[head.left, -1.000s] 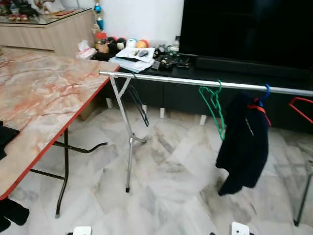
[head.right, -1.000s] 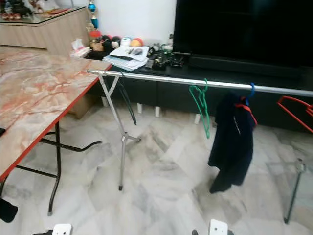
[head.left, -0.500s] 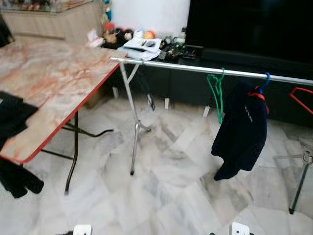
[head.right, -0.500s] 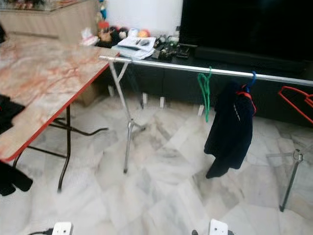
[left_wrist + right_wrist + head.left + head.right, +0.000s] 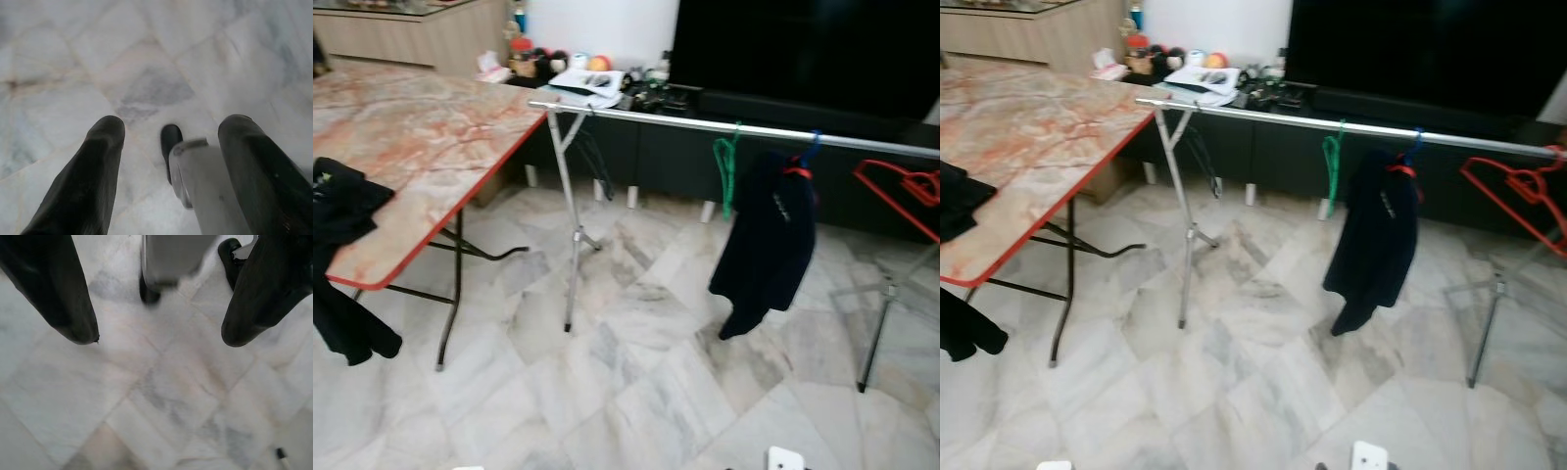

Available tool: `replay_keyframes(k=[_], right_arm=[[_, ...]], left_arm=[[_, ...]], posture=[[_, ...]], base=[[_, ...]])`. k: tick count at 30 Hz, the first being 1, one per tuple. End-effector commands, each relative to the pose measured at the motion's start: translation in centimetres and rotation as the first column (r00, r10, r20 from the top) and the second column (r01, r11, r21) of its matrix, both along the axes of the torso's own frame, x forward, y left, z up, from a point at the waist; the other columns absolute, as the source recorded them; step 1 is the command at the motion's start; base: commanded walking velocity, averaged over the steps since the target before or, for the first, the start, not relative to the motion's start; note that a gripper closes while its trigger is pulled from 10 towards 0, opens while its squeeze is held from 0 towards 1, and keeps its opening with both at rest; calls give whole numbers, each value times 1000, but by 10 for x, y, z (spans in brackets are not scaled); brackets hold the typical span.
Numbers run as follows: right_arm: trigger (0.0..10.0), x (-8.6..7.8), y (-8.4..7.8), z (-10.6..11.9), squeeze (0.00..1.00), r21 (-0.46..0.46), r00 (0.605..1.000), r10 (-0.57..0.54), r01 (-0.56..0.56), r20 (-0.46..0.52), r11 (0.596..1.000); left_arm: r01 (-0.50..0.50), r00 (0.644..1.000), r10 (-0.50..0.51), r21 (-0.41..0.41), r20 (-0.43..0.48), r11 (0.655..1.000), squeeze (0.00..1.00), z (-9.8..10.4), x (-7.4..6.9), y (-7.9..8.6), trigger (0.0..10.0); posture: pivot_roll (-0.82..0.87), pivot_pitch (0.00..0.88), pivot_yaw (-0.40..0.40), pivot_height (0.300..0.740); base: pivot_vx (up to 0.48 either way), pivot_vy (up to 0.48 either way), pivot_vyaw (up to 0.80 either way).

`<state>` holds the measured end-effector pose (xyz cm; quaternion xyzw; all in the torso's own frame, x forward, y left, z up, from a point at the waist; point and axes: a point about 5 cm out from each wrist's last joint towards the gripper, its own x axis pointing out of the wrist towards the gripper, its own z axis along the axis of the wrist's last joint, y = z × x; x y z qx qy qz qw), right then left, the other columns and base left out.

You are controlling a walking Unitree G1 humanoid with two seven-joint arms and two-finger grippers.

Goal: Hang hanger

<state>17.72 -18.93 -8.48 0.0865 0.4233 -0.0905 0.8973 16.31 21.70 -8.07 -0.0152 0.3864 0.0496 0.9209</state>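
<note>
A silver clothes rail runs across the room on folding legs. On it hang a green hanger, a dark jacket on its own hanger, and a red hanger at the far right. A thin black hanger dangles near the rail's left leg. My left gripper hangs low, open and empty, pointing at the marble floor. My right gripper is likewise open and empty above the floor.
A marble-topped folding table with a red edge stands at the left, and a dark garment hangs over its near corner. Behind the rail are a low black TV cabinet with clutter and a large TV. The rack's legs stand on the floor.
The whole picture has shifted: the camera has pulled back and swung right. More of the rail's right end, the red hanger and the garment on the table now show. The things themselves have not moved.
</note>
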Motion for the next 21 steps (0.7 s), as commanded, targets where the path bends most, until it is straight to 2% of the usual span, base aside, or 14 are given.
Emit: replay_keyframes(k=[1,11,18,21], right_arm=[[10000,1,-4,1,0,-9,1000,-2,2,-8,1000],[10000,0,-4,0,0,-15,1000,9,-9,-18,1000],[10000,-2,-3,-1,0,-13,1000,11,-11,-26,1000],[10000,-2,-3,-1,0,-12,1000,10,-11,-26,1000]], left_arm=[[-14,999,14,-7,-45,1000,0,-6,-10,-1,10000],[-15,997,15,-3,-71,1000,0,-8,-12,-5,10000],[5,996,-3,23,-85,1000,0,-8,-14,2,10000],[20,996,-17,34,-90,999,0,-7,-14,3,10000]], posture=[[4,95,-17,740],[-6,103,-17,740],[-8,100,-12,740],[-8,97,-10,740]], base=[[0,0,-800],[0,0,-800],[0,0,-800],[0,-334,-800]])
